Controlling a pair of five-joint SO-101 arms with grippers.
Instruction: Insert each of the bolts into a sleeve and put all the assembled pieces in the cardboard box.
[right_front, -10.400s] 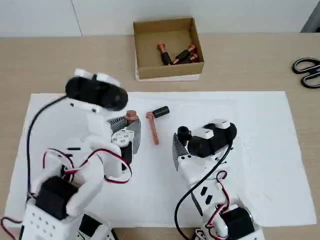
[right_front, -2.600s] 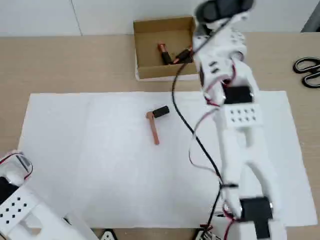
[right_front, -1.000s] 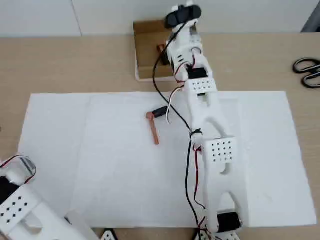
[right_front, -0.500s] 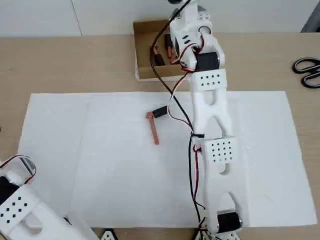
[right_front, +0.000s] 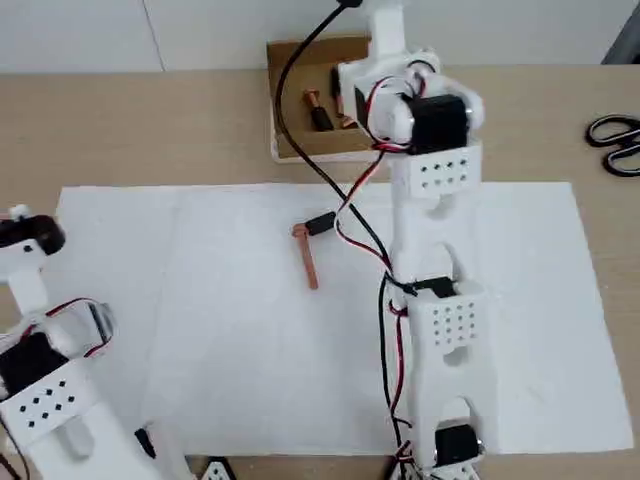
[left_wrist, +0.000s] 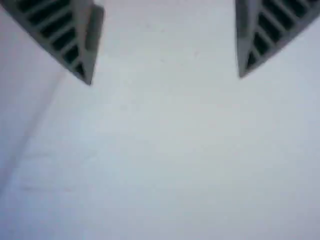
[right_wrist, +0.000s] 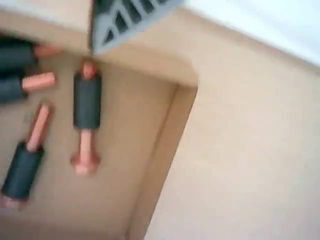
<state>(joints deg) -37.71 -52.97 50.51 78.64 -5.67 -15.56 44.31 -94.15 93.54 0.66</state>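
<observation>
Well right of our left gripper, spread wide and empty, the bolt lies near-to-far, sleeve touching its far end.

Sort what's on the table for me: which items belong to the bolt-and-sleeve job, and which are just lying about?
Part of the job:
- cardboard box
- assembled pieces lying in the box
- loose bolt on the paper
- loose sleeve by the bolt's head

Just lying about:
- scissors at the table's edge
- white paper sheet
</observation>
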